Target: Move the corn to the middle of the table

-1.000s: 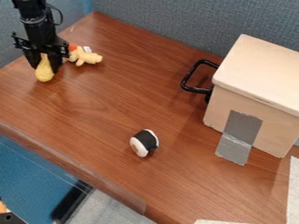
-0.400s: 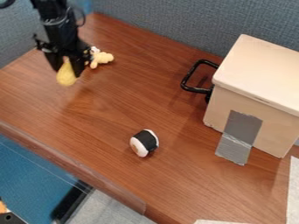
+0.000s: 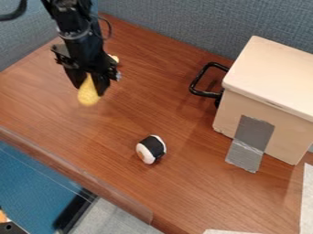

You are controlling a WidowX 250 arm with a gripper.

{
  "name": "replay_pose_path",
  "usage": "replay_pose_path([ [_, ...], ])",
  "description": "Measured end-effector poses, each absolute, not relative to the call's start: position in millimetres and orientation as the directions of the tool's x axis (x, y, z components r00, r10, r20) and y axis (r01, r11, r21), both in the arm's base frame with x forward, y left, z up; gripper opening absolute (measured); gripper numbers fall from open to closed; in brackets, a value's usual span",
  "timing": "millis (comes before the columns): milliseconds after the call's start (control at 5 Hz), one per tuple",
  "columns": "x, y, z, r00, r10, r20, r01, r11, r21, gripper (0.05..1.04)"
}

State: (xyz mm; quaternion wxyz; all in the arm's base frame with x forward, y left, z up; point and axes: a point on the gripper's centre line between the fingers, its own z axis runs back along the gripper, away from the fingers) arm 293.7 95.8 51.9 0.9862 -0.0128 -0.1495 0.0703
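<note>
Handling first. My guess: the corn [image 3: 89, 96] is a light toy, easy for the arm [image 3: 83, 39] to carry. Firm or squashy, can't tell from here; I'd assume a little give and squeeze only enough to hold. Rounded, tapering sides could let it slip or swivel if pinched too near the tip. Best hold, I'd say: across the body, just above the fat part, one jaw each side. Nothing about it suggests fragile.

Looks: plump yellow pear shape, fat rounded end down, narrow end up between the jaws. Kernels too small to make out.

Jaws: closed on the corn's narrow upper part, pointing down. Corn looks clear of the desk [image 3: 183, 196], beyond and left of the sushi roll [image 3: 151, 149], well apart from it. Wooden box [image 3: 263, 91] right of the roll.

Next, as I judge it: carry rightward, to the stretch just beyond the roll, lower, let go gently. Risk: that round belly rolling on release, perhaps bumping the roll.
</note>
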Motion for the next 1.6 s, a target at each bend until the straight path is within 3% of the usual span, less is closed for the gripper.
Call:
replay_pose_path([
  [200, 300.8, 72.7, 47.7, 0.953, 0.086, 0.292, -0.070, 0.995, -0.067, 0.575],
  [600, 302.6, 56.1, 16.5, 0.979, 0.030, 0.202, -0.010, 0.995, -0.099, 0.575],
  [800, 299.8, 53.7, 14.7, 0.983, 0.009, 0.182, 0.007, 0.996, -0.087, 0.649],
  [1000, 293.0, 51.4, 14.2, 0.991, -0.014, 0.135, 0.023, 0.997, -0.069, 0.939],
  [1200, 298.4, 51.5, 38.7, 0.985, 0.013, 0.174, -0.008, 0.999, -0.033, 1.010],
  [1600, 301.4, 48.6, 81.1, 0.978, 0.042, 0.206, -0.045, 0.999, 0.008, 1.001],
])
